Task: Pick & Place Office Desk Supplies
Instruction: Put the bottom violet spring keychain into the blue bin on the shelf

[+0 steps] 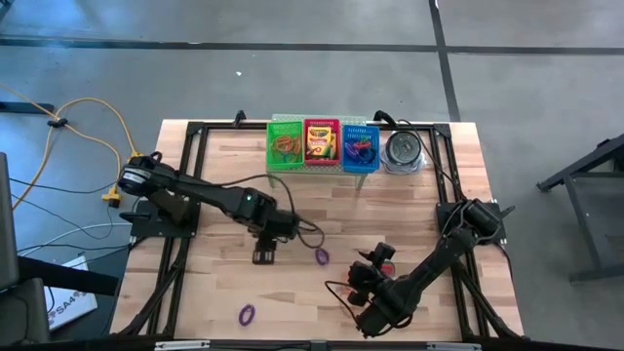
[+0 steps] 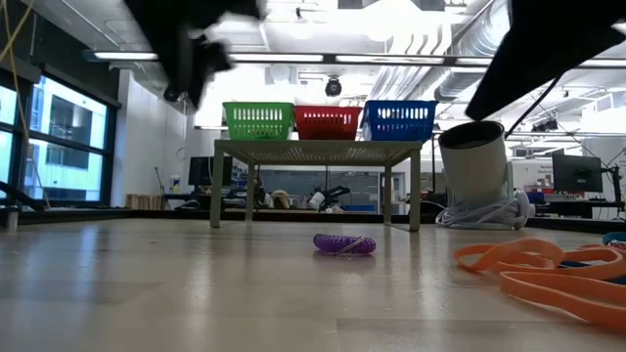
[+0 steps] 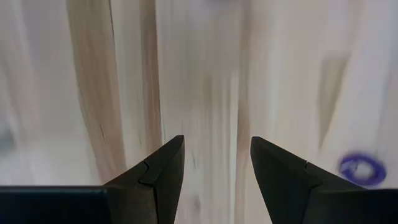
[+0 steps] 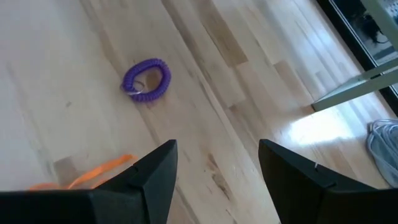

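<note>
Landmark: the basket row at the bench's [image 1: 205, 292] far edge.

Left of the row: left arm comes in from the bench's left edge. Left gripper [image 1: 264, 255] sits in front of the green basket [image 1: 286, 146], toward mid-bench. Its wrist view shows both fingers [image 3: 163, 172] spread with a clear gap, bare wood between them, nothing pinched. Open wood all round it.

Purple coil loop A [image 1: 247, 314]: well in front of the green basket, close to the bench's near edge, lying flat, slightly oval, long axis roughly near-to-far. Free room on every side.

Purple coil loop B [image 1: 322, 256]: in front of the red basket [image 1: 321, 144], mid-bench, just right of the left gripper, not touching it. Flat; in the low view [image 2: 344, 244] its long axis runs side to side.

Row itself: green holds rubber bands, red holds a crayon box [image 1: 321, 142] standing with its long axis near-to-far, blue basket [image 1: 360, 146] holds mixed coloured bands. White cylindrical item with a coiled cable just right of the blue basket.

Right: right arm reaches in from the bench's right edge. Right gripper [image 1: 369, 317] is well in front of the blue basket, near the near edge, fingers [image 4: 154, 174] apart, holding nothing. A red item [image 1: 387, 266] lies just beside that arm; can't tell what it is. Orange bands [image 2: 548, 269] lie flat at the low view's right; one orange band [image 4: 102, 169] lies close to the right gripper's fingers.
</note>
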You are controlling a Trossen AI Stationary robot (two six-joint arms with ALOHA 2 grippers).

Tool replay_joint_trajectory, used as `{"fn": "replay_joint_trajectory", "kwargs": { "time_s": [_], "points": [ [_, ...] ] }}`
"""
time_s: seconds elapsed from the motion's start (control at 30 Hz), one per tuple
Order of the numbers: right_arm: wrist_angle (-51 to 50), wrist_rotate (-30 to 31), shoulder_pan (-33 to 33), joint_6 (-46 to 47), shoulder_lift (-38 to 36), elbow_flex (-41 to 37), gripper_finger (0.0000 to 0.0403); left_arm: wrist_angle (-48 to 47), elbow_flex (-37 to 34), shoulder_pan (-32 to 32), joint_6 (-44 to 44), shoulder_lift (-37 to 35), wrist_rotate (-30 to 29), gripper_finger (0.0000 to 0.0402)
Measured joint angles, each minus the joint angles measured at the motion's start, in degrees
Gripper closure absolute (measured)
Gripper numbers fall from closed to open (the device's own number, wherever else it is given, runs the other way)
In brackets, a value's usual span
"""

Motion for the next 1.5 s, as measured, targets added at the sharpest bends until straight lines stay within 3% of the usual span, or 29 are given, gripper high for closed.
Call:
{"fn": "replay_joint_trajectory", "kwargs": {
  "time_s": [0.17, 0.47, 0.6, 0.7, 1.0, 1.23, 1.5],
  "points": [
    [0.04, 0.54, 0.46, -0.09, 0.0, 0.0, 0.0188, -0.79, -5.4, -1.73, -8.58, -0.61, 0.16, 0.0223],
    [0.26, 0.74, -0.19, -0.09, 0.0, 0.0, 0.0188, -7.61, -5.71, -6.72, -18.08, -1.35, 3.37, 0.0223],
    [0.37, 0.89, -0.17, -0.11, 0.0, 0.0, 0.0188, -5.07, -6.94, -11.82, -16.71, -1.44, -1.62, 0.0223],
    [0.37, 0.82, -0.07, -0.11, 0.0, 0.0, 0.0188, -0.91, -8.26, -16.4, -18.73, -1.42, -2.02, 0.0223],
    [0.37, 0.66, -0.01, -1.17, 0.0, 0.0, 0.0188, 4.08, -8.83, -25.65, -48.94, -1.42, -1.73, 0.0223],
    [0.39, 0.68, -0.01, -2.86, 0.0, 0.0, 0.0188, 8.71, -8.83, -29.25, -61.92, -1.38, -7.68, 0.0223],
    [0.41, 0.89, -0.01, -7.31, -0.02, 0.0, 0.0188, 9.03, -9.05, -30.96, -80.51, -1.24, -5.66, 0.0223]
  ]
}}
